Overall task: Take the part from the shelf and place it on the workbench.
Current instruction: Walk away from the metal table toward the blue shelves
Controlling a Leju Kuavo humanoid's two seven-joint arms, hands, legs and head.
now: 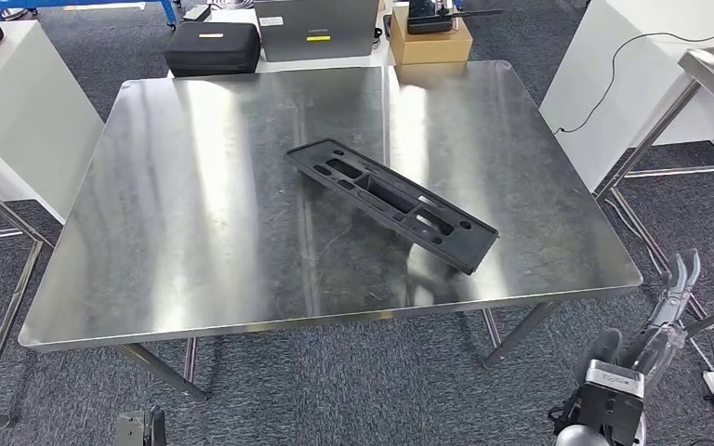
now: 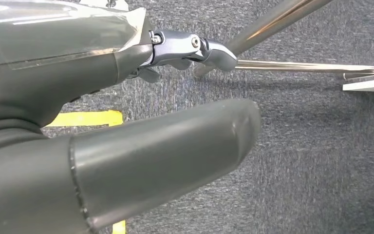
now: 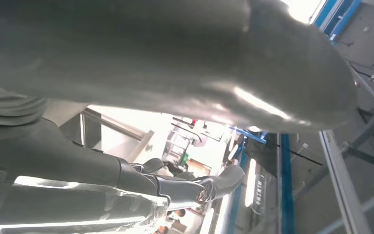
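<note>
No text, brand, number or sign can be read in these pictures. In the head view, beyond the far edge of the counter, a black zippered case bears a small yellow label and a grey box bears a yellow-green label, but both are too small to make out any lettering. In the right wrist view a clear strip carries a line of raised or printed characters, turned on its side and too blurred to read. In the left wrist view the yellow tape on the carpet is plain.
</note>
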